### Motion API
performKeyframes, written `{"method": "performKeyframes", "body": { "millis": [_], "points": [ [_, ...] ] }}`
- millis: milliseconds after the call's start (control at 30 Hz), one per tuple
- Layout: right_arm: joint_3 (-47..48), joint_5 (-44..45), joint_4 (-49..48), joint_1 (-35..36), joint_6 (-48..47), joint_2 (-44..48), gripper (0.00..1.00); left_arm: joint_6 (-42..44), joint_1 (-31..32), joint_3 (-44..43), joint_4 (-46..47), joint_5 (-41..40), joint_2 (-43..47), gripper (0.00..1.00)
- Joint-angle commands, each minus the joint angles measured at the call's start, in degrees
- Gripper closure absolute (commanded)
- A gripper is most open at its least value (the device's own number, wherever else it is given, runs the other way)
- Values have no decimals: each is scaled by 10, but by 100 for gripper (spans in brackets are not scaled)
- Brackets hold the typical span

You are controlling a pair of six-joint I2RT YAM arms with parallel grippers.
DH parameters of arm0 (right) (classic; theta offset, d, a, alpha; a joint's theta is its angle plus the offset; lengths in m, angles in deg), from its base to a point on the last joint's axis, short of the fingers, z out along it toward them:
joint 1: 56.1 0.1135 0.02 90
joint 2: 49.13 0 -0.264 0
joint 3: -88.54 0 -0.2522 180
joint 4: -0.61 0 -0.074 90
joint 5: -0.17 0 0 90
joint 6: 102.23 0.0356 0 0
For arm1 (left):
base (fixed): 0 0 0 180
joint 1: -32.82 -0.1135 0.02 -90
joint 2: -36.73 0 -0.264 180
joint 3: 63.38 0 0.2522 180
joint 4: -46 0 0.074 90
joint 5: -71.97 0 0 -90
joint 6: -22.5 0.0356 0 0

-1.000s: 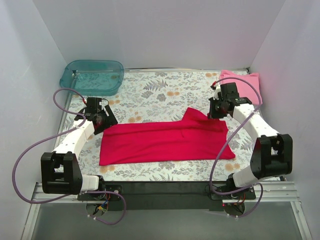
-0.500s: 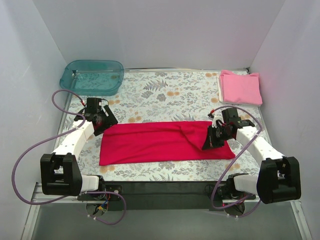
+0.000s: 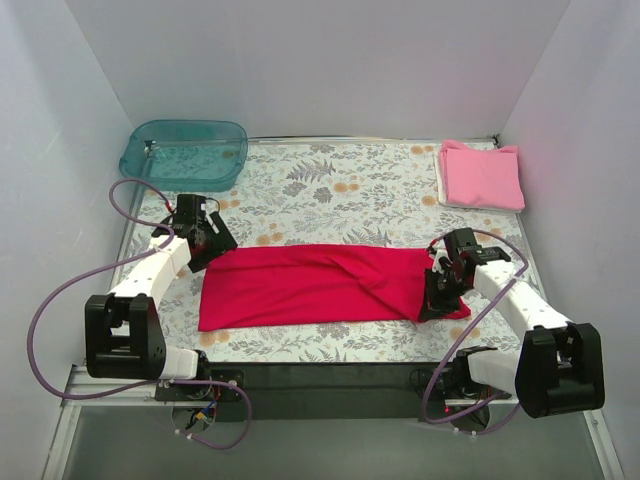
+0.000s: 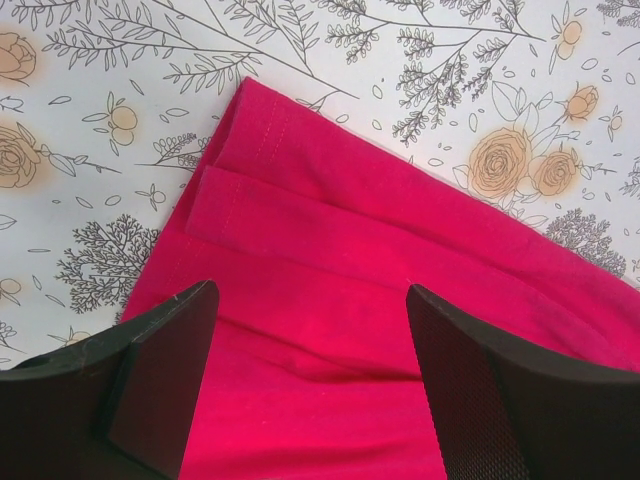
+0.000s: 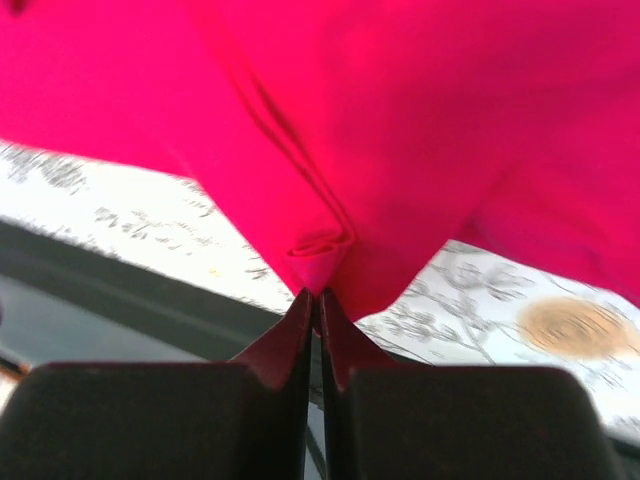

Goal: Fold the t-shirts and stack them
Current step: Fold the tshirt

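Observation:
The red t-shirt (image 3: 310, 285) lies as a long folded band across the middle of the floral table (image 3: 330, 190). My right gripper (image 3: 432, 305) is low at the band's near right end, shut on a bunched corner of red cloth (image 5: 320, 245); in the right wrist view the right gripper (image 5: 315, 296) pinches that cloth at its very tips. My left gripper (image 3: 213, 245) hovers open over the shirt's far left corner (image 4: 260, 110), with nothing between the fingers of the left gripper (image 4: 310, 290). The pink t-shirt (image 3: 482, 177) sits folded at the back right.
A teal translucent tub (image 3: 185, 152) stands at the back left corner. White walls close in the table on three sides. The black front rail (image 3: 330, 375) runs just below the red shirt's near edge.
My right gripper has carried the red cloth it holds from the far right down to the near right, laying that flap over the band. The left arm has barely moved.

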Motion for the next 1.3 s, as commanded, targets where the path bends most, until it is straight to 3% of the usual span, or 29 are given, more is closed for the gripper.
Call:
{"method": "performKeyframes", "body": {
  "millis": [0, 167, 300, 433, 500, 567, 600, 633, 767, 1033, 1267],
  "points": [
    [39, 114, 33, -1, 40, 15, 91, 15, 2, -19, 6, 0, -1, 30],
    [89, 181, 21, -4, 32, -20, 90, 30, 2, -19, 7, -3, -6, 30],
    [94, 186, 23, -3, 19, -52, 77, 44, 2, -23, 9, -7, -4, 30],
    [120, 226, 24, -3, 18, -49, 73, 58, 2, -27, 10, -19, 0, 30],
    [161, 190, 8, -4, -4, -45, 67, 62, 2, -30, 12, -16, 0, 30],
    [181, 94, -25, -4, -14, -42, 62, 63, 2, -35, 13, -14, -1, 30],
    [192, 60, -61, -2, -16, -45, 51, 62, 2, -37, 15, -12, -1, 30],
    [196, -3, -86, 1, -15, -49, 48, 60, 2, -38, 16, -12, -2, 30],
    [199, -99, -213, 47, 14, -95, 35, 55, 2, -39, 14, -2, 1, 29],
    [306, -132, -360, 156, 17, -273, 32, 39, 2, -35, -9, 3, 26, 26],
    [394, -150, -377, 226, 10, -410, 32, 18, 2, -33, -28, 10, 44, 22]
  ]
}}
